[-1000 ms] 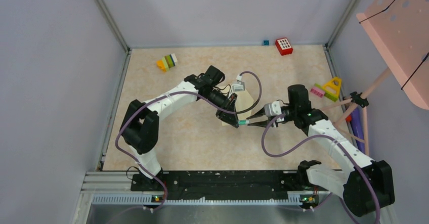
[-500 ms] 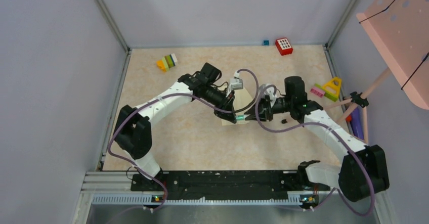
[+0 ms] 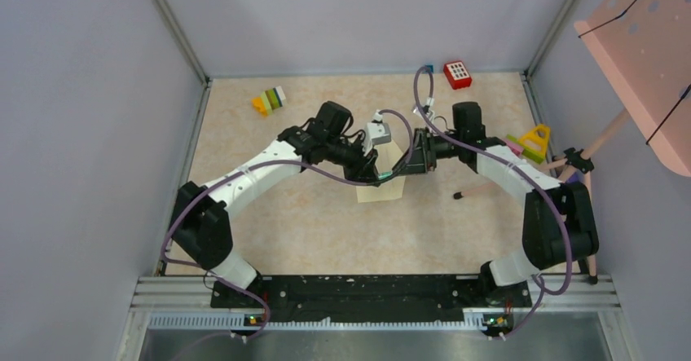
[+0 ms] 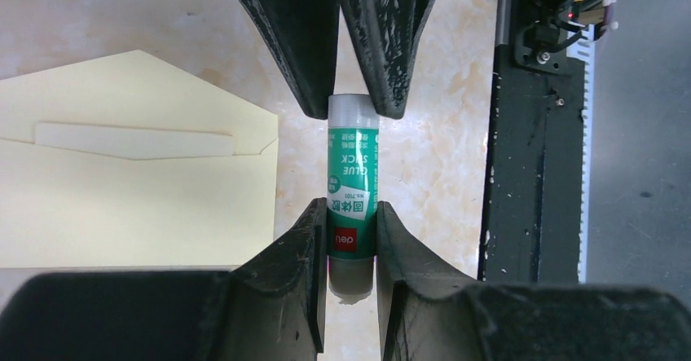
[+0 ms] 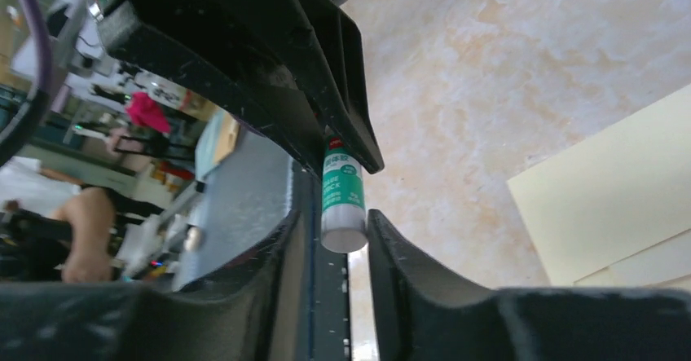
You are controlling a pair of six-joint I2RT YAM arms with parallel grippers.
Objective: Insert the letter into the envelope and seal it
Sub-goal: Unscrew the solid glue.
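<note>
The pale cream-yellow envelope (image 3: 381,190) (image 4: 138,190) (image 5: 619,198) lies flat mid-table with its pointed flap open. A paler strip (image 4: 134,141) shows along its mouth. The letter is hidden. High above the table, beside the envelope, a green glue stick (image 4: 352,178) (image 5: 342,186) is held between both arms. My left gripper (image 3: 380,178) (image 4: 352,218) is shut on its green body. My right gripper (image 3: 404,169) (image 5: 342,224) (image 4: 352,108) meets it tip to tip, and its fingers are loosely at both sides of the whitish cap end.
Toy bricks (image 3: 269,100) lie at the back left, and a red block (image 3: 457,74) and small blue cube (image 3: 428,68) at the back. A yellow triangle piece (image 3: 534,141) and a thin stick (image 3: 481,190) lie right. A pink perforated board (image 3: 644,43) overhangs the right wall. The black rail (image 3: 350,288) runs along the near edge.
My right arm has swung toward the back, bringing its gripper onto the glue stick's cap end. My left gripper kept hold of the stick and shifted slightly back.
</note>
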